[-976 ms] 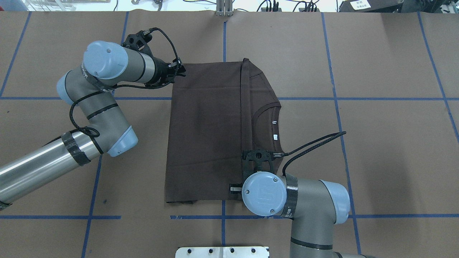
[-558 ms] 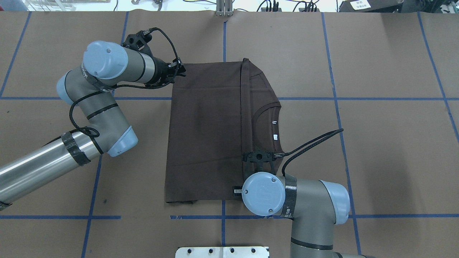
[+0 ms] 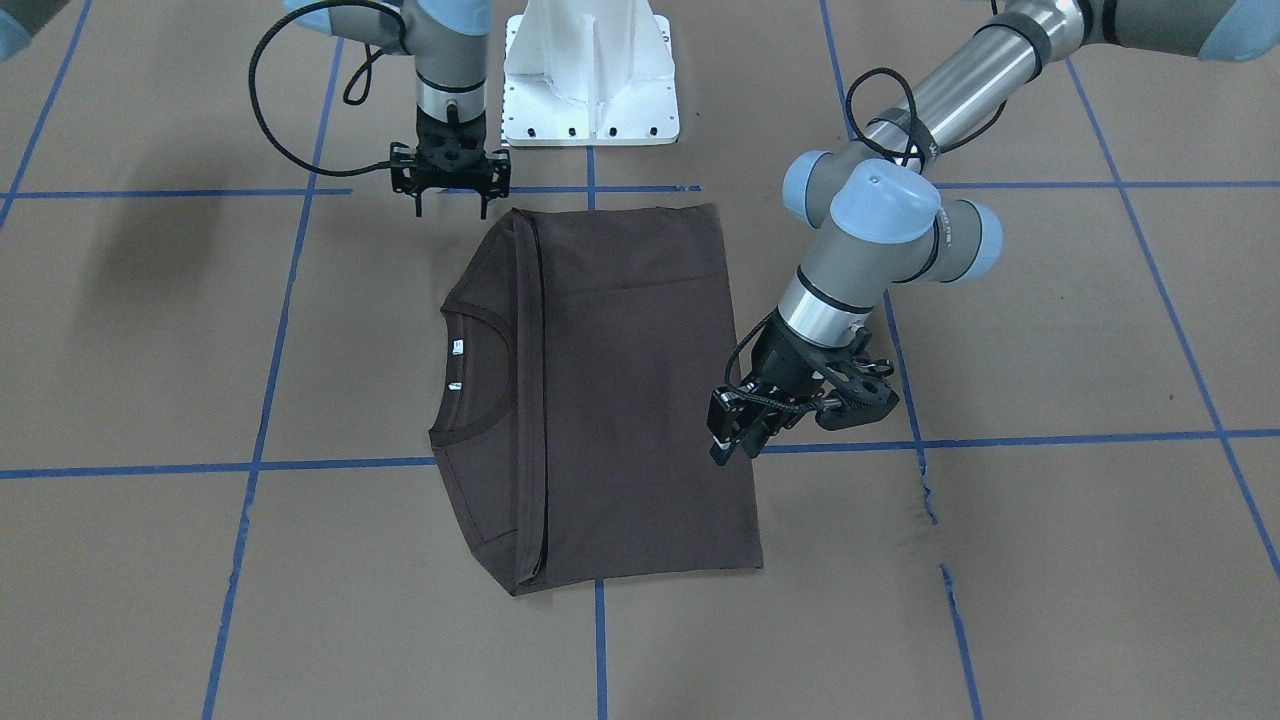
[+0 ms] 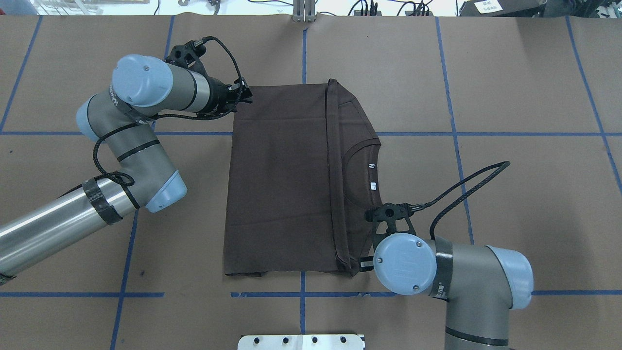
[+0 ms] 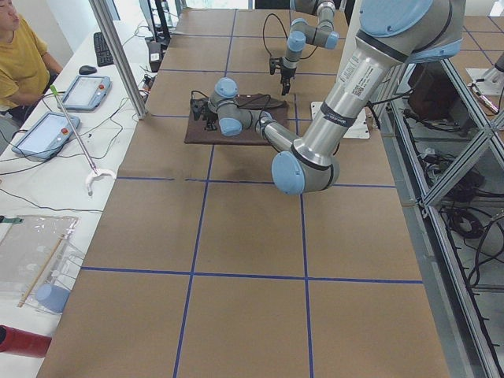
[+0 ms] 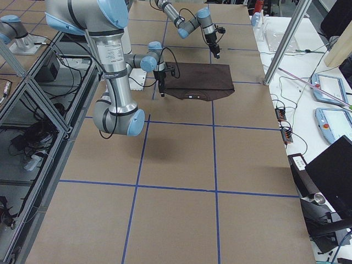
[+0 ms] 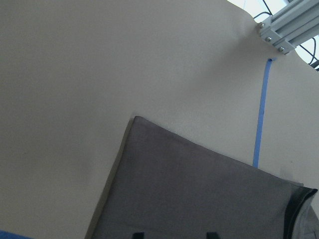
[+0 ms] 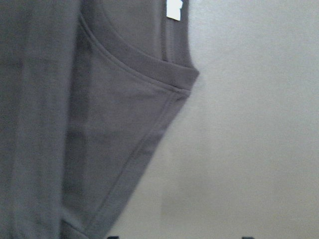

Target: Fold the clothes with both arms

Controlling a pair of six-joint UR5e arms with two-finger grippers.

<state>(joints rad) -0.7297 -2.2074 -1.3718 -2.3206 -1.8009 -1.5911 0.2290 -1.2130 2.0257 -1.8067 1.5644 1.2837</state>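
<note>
T-shirt: dark brown T-shirt [image 4: 282, 184], folded and lying flat in the middle of the table [image 4: 510, 97].
Fold: one layer laid across from the robot's left, its straight edge running far to near just beside the neck opening.
Collar: ribbed collar [image 8: 149, 67] left uncovered, opening toward the robot's right, with small white neck labels [image 4: 373, 185] inside.
Left gripper: left gripper [image 3: 735, 435] raised over the shirt's left edge toward its far corner. Jaws apart, with only cloth showing beneath them in the wrist view. Not touching the cloth.
Right gripper: right gripper [image 3: 450, 205] pointing straight down just beside the shirt's near right corner. Fingers spread, nothing between them.
Left arm: left arm [image 4: 146, 146] entering from the near left, bent at the elbow, black cable looped along it.
Right arm: right arm [image 4: 466, 277] rising from the near right, its blue cap just right of the shirt's near right corner in the overhead view.
Table: brown covering crossed by blue tape lines [image 4: 486, 133].
Base: white pedestal base [image 3: 590, 70] at the robot's edge.
Side bench: person [image 5: 20, 63] in a yellow top.
</note>
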